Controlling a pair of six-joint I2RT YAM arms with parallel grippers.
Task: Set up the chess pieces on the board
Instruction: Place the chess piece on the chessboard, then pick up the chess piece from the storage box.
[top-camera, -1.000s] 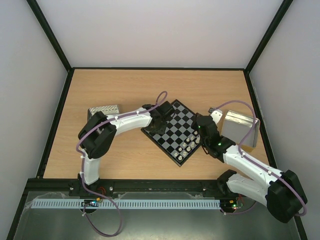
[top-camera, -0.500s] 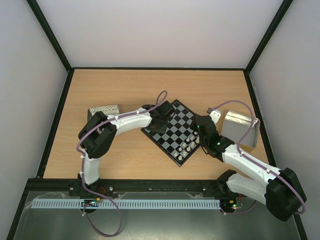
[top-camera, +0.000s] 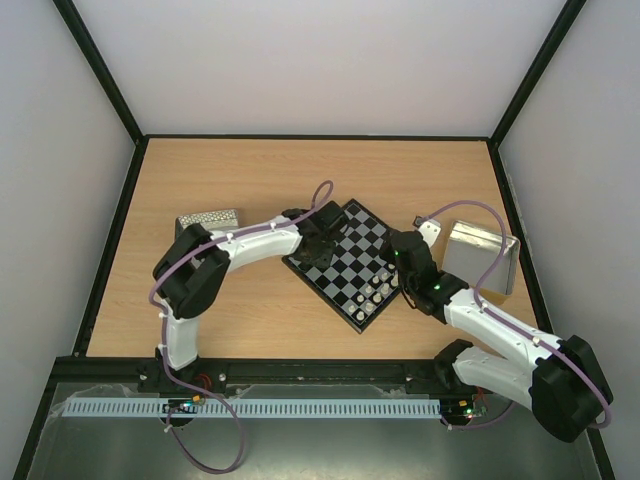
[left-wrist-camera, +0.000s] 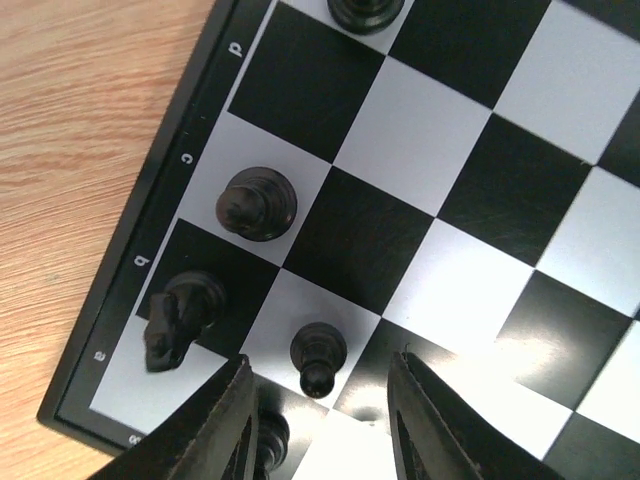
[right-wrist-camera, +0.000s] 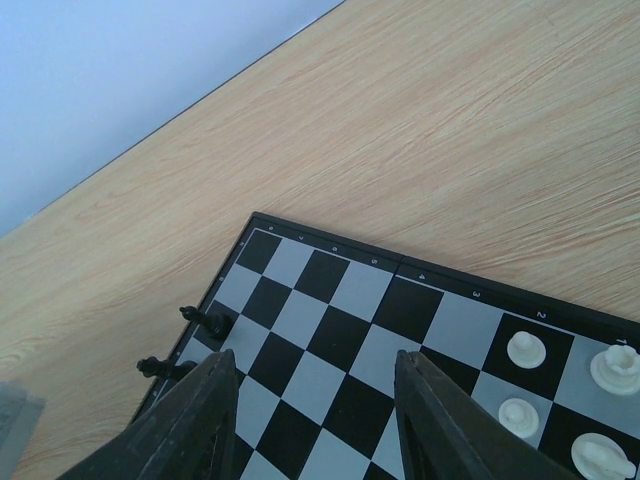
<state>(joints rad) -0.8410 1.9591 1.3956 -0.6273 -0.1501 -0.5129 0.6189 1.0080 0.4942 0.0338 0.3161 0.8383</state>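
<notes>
The board (top-camera: 352, 268) lies turned like a diamond at the table's middle. Black chess pieces stand along its left corner: a knight (left-wrist-camera: 180, 318), a taller piece (left-wrist-camera: 257, 203) and a pawn (left-wrist-camera: 318, 357). My left gripper (left-wrist-camera: 322, 405) hangs open just over that pawn, which stands free between the two fingers, touching neither. In the top view the left gripper (top-camera: 320, 238) covers that corner. White pieces (right-wrist-camera: 526, 350) stand at the board's near right side. My right gripper (right-wrist-camera: 315, 420) is open above the board with nothing between its fingers; in the top view the right gripper (top-camera: 398, 268) sits at the board's right edge.
A shiny metal tray (top-camera: 481, 257) lies right of the board, behind the right arm. A perforated metal tray (top-camera: 208, 219) lies at the left, beside the left arm's elbow. Bare wooden table (top-camera: 250, 180) stretches behind the board, bounded by a black rim.
My left gripper was shut and has opened, leaving the black pawn standing on its square. The right arm has barely shifted.
</notes>
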